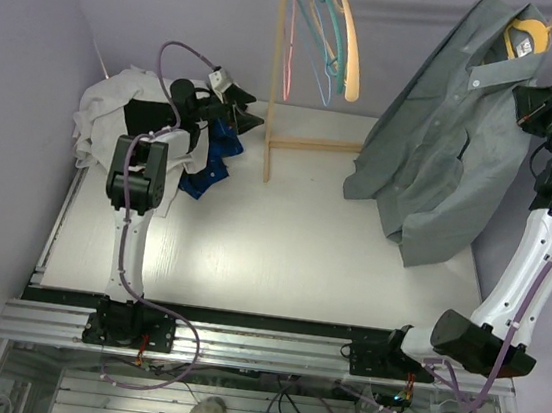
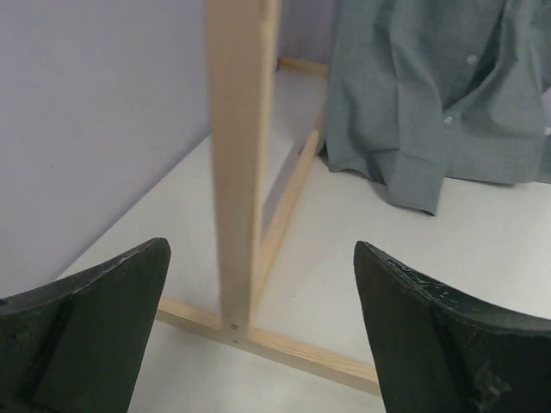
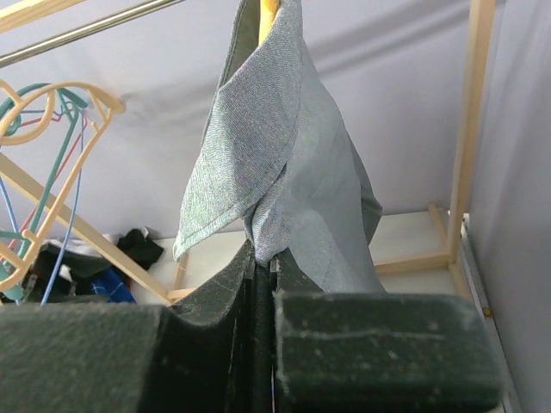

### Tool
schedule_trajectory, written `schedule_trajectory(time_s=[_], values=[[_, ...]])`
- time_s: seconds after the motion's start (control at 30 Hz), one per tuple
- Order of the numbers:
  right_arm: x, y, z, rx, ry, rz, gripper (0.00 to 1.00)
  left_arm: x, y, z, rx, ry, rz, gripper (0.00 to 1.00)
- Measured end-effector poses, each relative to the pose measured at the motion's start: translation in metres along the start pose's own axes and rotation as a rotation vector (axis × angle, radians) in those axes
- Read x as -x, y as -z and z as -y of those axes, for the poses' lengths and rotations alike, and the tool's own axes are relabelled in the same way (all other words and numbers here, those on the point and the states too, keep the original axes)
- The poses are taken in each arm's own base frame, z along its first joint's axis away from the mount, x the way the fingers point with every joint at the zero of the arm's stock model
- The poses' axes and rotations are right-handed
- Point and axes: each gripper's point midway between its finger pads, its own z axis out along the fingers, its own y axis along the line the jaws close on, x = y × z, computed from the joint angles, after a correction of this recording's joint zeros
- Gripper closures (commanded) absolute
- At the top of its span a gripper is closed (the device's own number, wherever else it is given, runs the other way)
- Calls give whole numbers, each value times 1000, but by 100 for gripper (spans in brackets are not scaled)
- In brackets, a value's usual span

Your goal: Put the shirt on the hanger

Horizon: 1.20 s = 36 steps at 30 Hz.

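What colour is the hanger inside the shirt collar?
Yellow. The hanger in the shirt collar shows best in the top view.

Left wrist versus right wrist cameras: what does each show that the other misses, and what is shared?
Only the left wrist view: the left claw, open, and the cuff of the grey button-front shirt resting on the white table. Only the right wrist view: the right claw shut on the shirt's fabric, a sliver of the yellow plastic hanger above the collar, cream and teal hangers under a silver rail, a pile of dark clothes. Both: the shirt and the pale wooden rack.
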Motion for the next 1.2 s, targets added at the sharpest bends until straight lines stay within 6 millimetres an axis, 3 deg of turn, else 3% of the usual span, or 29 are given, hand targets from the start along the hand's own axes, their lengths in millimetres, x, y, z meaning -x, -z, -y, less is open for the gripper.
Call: schedule_trajectory(time_s=[0.1,0.23,0.37,0.47,0.57,0.6,0.7,0.73,1.2], values=[[0,0,-3,16,-1,0,100,-16,-8,-19,-7,-17,13,1],[1,0,-8,43,-6,0,100,-37,-19,-30,-27,-59,-23,0],[2,0,-12,65,-9,0,100,-47,-40,-25,-74,-109,-58,1],[1,0,-13,69,-9,0,100,-50,-56,-12,-120,-121,-60,9],[1,0,-13,69,-9,0,100,-57,-69,-2,-154,-125,-61,31],[1,0,-13,69,-9,0,100,-60,-72,0,-159,-122,-64,41],[1,0,-13,73,-8,0,100,-72,-78,3,-172,-113,-71,87],[1,0,-13,73,-8,-1,100,-74,-78,3,-171,-104,-72,92],[2,6,-14,61,14,-7,100,-77,-63,19,-191,-74,-83,93]])
